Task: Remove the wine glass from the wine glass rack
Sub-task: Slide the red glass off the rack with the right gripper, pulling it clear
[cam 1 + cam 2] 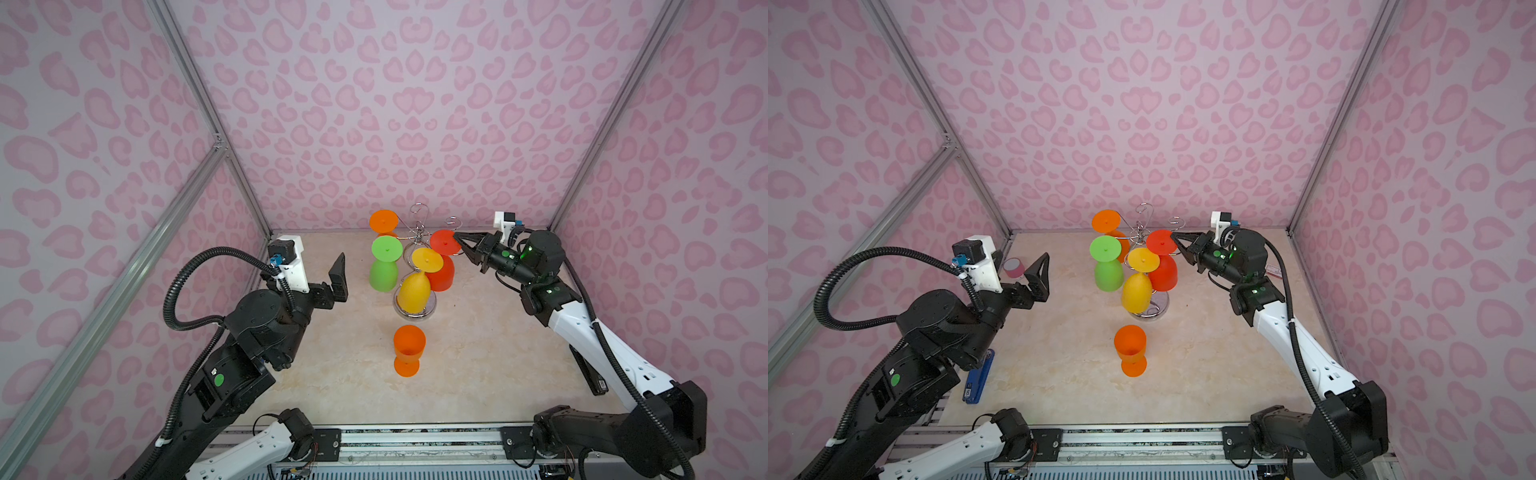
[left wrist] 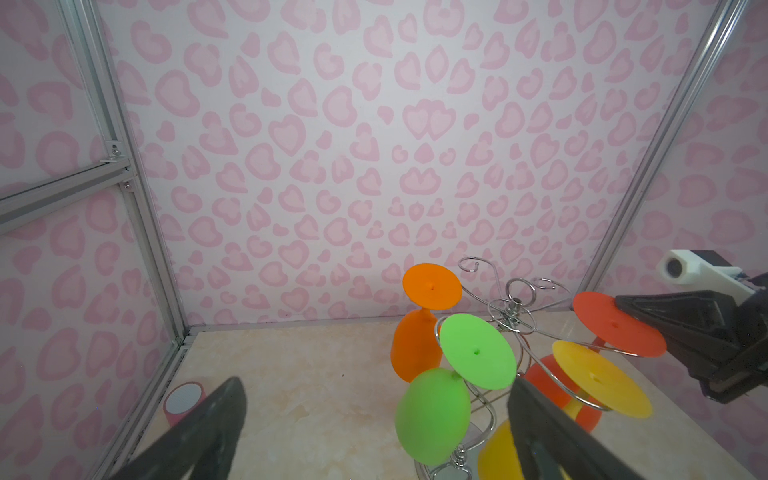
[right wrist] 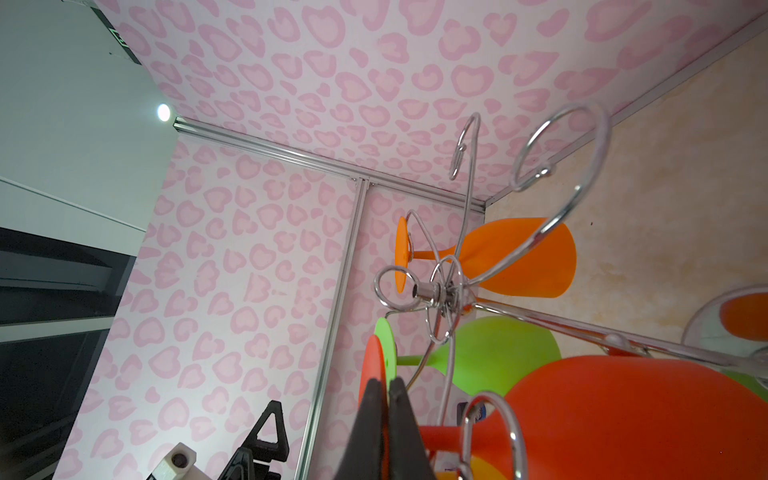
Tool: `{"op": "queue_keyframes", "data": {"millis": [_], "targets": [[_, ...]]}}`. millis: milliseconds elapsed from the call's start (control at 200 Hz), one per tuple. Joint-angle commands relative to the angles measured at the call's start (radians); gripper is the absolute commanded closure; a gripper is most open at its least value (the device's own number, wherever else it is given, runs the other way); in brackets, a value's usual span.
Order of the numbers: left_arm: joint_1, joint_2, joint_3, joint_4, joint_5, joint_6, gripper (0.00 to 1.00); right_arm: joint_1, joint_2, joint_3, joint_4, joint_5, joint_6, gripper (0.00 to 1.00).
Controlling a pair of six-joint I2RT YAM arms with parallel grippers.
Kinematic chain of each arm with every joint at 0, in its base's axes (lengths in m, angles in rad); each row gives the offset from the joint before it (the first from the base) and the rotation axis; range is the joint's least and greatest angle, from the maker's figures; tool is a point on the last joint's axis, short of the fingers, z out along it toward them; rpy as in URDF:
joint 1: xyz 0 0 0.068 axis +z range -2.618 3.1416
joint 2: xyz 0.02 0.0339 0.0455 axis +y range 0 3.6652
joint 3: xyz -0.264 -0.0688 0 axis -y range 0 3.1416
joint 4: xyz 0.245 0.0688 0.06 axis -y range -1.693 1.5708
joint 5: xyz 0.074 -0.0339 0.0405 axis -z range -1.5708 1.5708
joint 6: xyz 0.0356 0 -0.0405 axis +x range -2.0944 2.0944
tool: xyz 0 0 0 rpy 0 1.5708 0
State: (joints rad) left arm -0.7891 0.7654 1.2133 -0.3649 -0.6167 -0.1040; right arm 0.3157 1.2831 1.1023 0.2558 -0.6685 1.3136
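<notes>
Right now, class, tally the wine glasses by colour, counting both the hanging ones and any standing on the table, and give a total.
Orange: 2 (hanging orange glass, standing orange glass)
Green: 1 (green glass)
Yellow: 1 (yellow glass)
Red: 1 (red glass)
Total: 5

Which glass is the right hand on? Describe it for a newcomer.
Find the chrome wine glass rack at the back, centre. Four glasses hang upside down on it; take the one on the right arm's side. It is the only red wine glass, with the right hand shut on its foot.
</notes>
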Motion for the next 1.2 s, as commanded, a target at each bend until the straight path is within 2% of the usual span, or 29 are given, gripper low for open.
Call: {"op": "queue_keyframes", "data": {"millis": [0, 320, 650, 1195], "targets": [[0.001, -0.007, -0.008, 0.030, -0.002, -0.013, 0.00, -0.003, 0.008, 0.028, -0.051, 0.026, -0.042, 1.00], [0.001, -0.014, -0.030, 0.030, 0.004, -0.023, 0.00, -0.017, 0.019, 0.113, -0.212, 0.053, -0.075, 1.00], [0.002, -0.021, -0.046, 0.033, 0.006, -0.032, 0.00, -0.018, 0.052, 0.120, -0.180, 0.045, -0.030, 1.00], [0.003, -0.019, -0.038, 0.032, 0.017, -0.031, 0.00, -0.025, 0.096, 0.163, -0.183, 0.088, -0.039, 1.00]]}}
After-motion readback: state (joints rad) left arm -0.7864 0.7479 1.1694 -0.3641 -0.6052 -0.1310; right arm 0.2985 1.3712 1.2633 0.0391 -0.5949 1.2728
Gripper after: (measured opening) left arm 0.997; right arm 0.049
